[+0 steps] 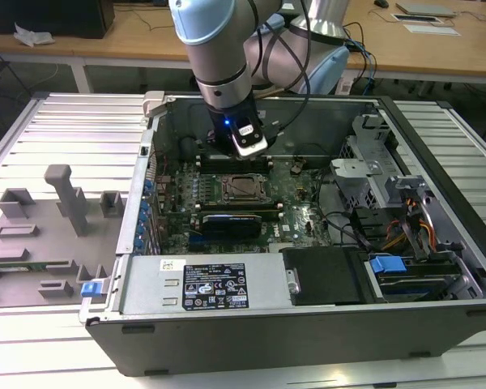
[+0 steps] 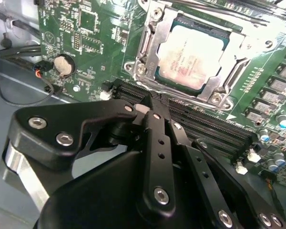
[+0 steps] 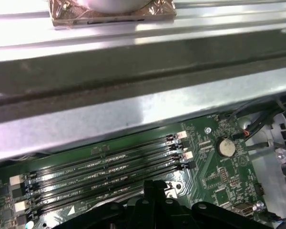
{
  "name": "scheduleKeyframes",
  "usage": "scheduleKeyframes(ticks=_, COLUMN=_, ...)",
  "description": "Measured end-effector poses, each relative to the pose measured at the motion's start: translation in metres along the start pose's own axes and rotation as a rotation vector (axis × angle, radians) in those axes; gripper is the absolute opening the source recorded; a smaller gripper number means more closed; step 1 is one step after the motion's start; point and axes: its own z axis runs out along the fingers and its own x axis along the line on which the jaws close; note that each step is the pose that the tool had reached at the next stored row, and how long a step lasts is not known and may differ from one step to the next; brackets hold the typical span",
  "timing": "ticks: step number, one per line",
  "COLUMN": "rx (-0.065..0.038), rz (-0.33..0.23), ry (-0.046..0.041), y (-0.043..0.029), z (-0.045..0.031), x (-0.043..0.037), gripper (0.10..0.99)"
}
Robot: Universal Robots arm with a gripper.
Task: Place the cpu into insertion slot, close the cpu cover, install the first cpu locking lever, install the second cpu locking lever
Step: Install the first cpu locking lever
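Cpu (image 2: 190,57) lies flat in the insertion slot (image 2: 136,67), just ahead of the gripper (image 2: 150,102) and a little to one side of its tips in the second wrist view. The cpu cover (image 2: 231,50) is down over the edges of the cpu, and the pale metal face shows through its window. Thin metal levers run along the sides of the cover; whether they are hooked down I cannot tell.

The gripper's black fingers (image 2: 157,119) are drawn together at the tips with nothing between them. They hang over the long black memory slots (image 2: 214,126), which lie between the gripper and the insertion slot. A round coin battery (image 2: 62,64) sits on the green board (image 2: 86,38), off to the gripper's side.

In the exterior view the arm (image 1: 219,57) reaches down into the open computer case (image 1: 308,316), with its tool just beyond the insertion slot, towards the far wall.
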Motion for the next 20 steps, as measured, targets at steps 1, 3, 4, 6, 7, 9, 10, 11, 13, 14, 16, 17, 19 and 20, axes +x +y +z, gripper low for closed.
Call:
scheduleKeyframes(ticks=1, rx=0.006, rz=-0.001, ry=0.0044, y=0.0000, z=0.0002, x=-0.0001, gripper=0.106)
scheduleKeyframes(ticks=3, rx=0.027, rz=-0.001, ry=0.0239, y=0.0000, z=0.0007, x=-0.0004, gripper=0.106)
scheduleKeyframes(ticks=4, rx=0.033, rz=-0.001, ry=0.0311, y=0.0000, z=0.0009, x=-0.0005, gripper=0.106)
scheduleKeyframes(ticks=6, rx=0.049, rz=-0.001, ry=0.0506, y=0.0001, z=0.0012, x=-0.0009, gripper=0.106)
scheduleKeyframes(ticks=7, rx=0.058, rz=0.000, ry=0.0621, y=0.0001, z=0.0014, x=-0.0010, gripper=0.106)
scheduleKeyframes(ticks=9, rx=0.062, rz=0.000, ry=0.0666, y=0.0000, z=0.0015, x=-0.0010, gripper=0.106)
scheduleKeyframes(ticks=10, rx=0.062, rz=0.000, ry=0.0667, y=0.0000, z=0.0015, x=-0.0010, gripper=0.106)
scheduleKeyframes(ticks=11, rx=0.062, rz=0.000, ry=0.0667, y=0.0000, z=0.0015, x=-0.0010, gripper=0.106)
scheduleKeyframes(ticks=13, rx=0.062, rz=0.000, ry=0.0667, y=0.0001, z=0.0016, x=-0.0012, gripper=0.106)
scheduleKeyframes(ticks=14, rx=0.062, rz=-0.001, ry=0.0670, y=0.0004, z=0.0019, x=-0.0024, gripper=0.106)
scheduleKeyframes(ticks=16, rx=0.067, rz=-0.001, ry=0.0680, y=0.0009, z=0.0025, x=-0.0046, gripper=0.106)
scheduleKeyframes(ticks=17, rx=0.072, rz=-0.002, ry=0.0689, y=0.0011, z=0.0028, x=-0.0057, gripper=0.106)
scheduleKeyframes(ticks=19, rx=0.090, rz=-0.005, ry=0.0699, y=0.0015, z=0.0033, x=-0.0074, gripper=0.106)
scheduleKeyframes(ticks=20, rx=0.100, rz=-0.007, ry=0.0698, y=0.0016, z=0.0034, x=-0.0079, gripper=0.106)
